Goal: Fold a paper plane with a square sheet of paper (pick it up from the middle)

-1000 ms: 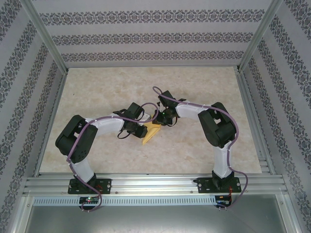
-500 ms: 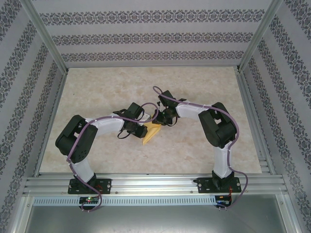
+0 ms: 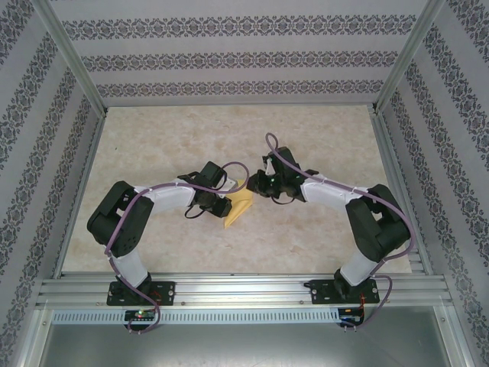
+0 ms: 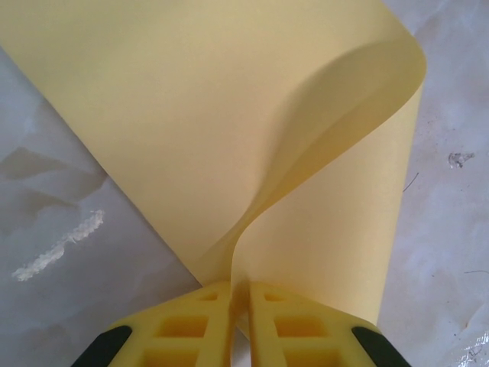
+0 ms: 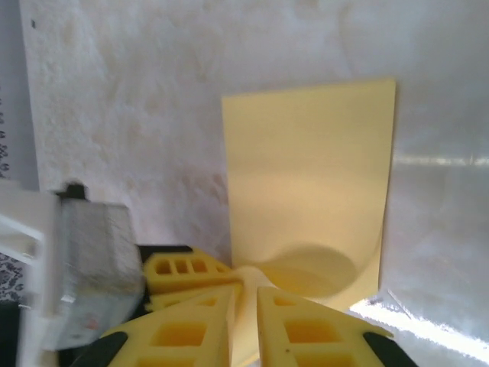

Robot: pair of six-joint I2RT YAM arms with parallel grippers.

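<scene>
Mid-frame, the square sheet of paper (image 3: 241,206) is pinched by only the left gripper (image 4: 239,294).

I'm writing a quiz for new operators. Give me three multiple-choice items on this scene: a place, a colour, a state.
1. Where is the square sheet of paper?
A) against the back wall
B) on the table, between the left gripper and right gripper
C) on the near rail
2. What colour is it?
A) yellow
B) blue
C) white
3. The left gripper is:
A) wide open
B) shut on the sheet
C) not touching it
Key: B, the top view shows it between them; A, yellow in every view; B, the left wrist view shows it pinched.
</scene>
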